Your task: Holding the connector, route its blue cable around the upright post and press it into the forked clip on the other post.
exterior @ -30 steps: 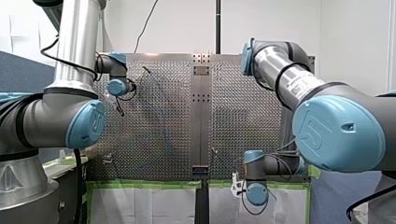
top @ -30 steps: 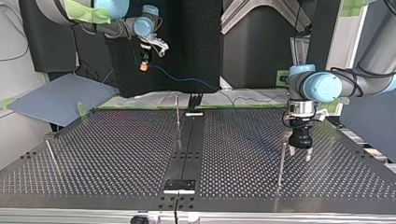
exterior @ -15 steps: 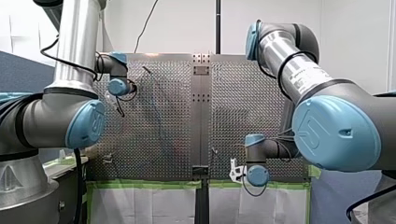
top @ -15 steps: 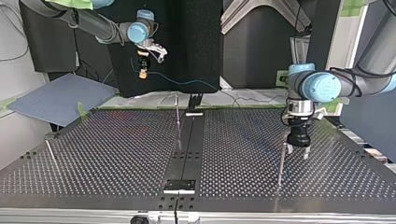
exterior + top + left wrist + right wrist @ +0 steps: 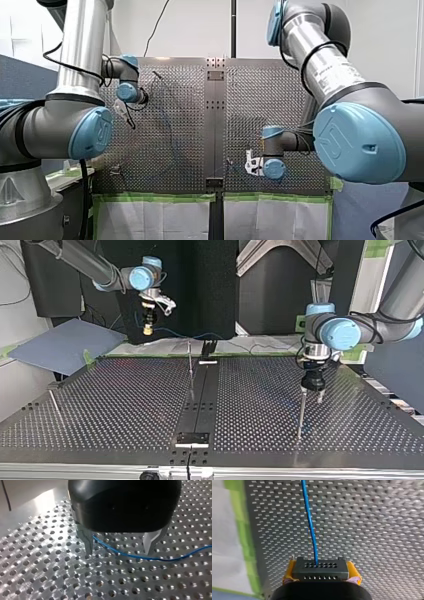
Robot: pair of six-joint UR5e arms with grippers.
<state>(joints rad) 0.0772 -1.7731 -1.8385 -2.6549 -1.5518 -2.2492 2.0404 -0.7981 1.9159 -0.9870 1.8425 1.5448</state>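
Aloft, right jaws clamp connector [image 5: 320, 570]; blue cable [image 5: 310, 522] leads ahead.

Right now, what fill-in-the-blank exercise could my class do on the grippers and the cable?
My right gripper is shut on the black ____. The cable leaving it is coloured ____. My left gripper has its fingers ____, with that cable crossing the gap between them.
Missing words: connector; blue; open.
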